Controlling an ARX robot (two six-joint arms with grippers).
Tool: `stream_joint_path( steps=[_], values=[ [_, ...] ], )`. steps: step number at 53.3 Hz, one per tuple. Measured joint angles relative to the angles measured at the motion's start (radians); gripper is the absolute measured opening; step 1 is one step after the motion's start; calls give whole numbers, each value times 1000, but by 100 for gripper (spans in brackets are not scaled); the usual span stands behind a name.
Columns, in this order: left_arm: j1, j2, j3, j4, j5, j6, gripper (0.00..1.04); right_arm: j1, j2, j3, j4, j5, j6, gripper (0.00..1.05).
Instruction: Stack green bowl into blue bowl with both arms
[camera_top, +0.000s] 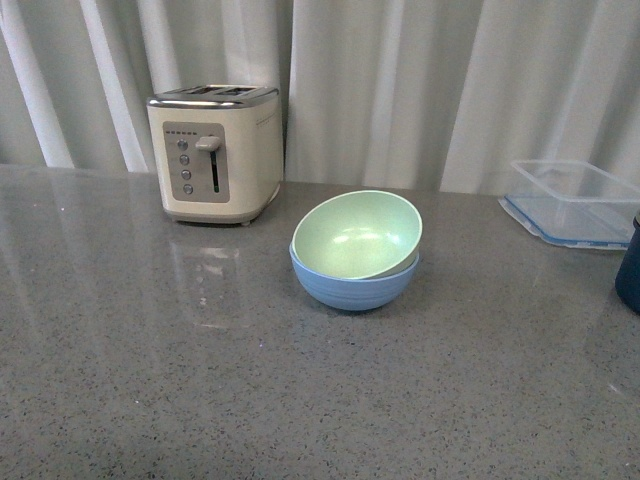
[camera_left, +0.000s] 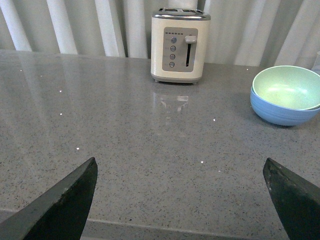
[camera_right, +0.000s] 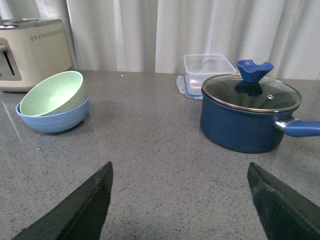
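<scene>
The green bowl (camera_top: 358, 234) rests tilted inside the blue bowl (camera_top: 352, 287) at the middle of the grey counter. Both bowls also show in the left wrist view, green bowl (camera_left: 287, 87) in blue bowl (camera_left: 280, 111), and in the right wrist view, green bowl (camera_right: 51, 93) in blue bowl (camera_right: 54, 120). My left gripper (camera_left: 180, 167) is open, well back from the bowls near the counter's front edge. My right gripper (camera_right: 180, 170) is open too, over bare counter, apart from the bowls. Neither arm appears in the front view.
A cream toaster (camera_top: 213, 152) stands behind and left of the bowls. A clear lidded container (camera_top: 570, 202) sits at the back right. A dark navy pot (camera_right: 247, 116) with a glass lid stands right of the bowls. White curtains hang behind the counter.
</scene>
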Motion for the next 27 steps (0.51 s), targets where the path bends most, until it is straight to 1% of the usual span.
stream_joint_path(
  steps=[4,6,7,11,27],
  values=[
    [0,0,0,0,0,0,98,0,0,0,0,0,0,92],
    [0,0,0,0,0,0,98,0,0,0,0,0,0,96],
    [0,0,0,0,0,0,98,0,0,0,0,0,2,97],
    [0,0,0,0,0,0,98,0,0,0,0,0,0,94],
    [0,0,0,0,0,0,98,0,0,0,0,0,1,95]
  ],
)
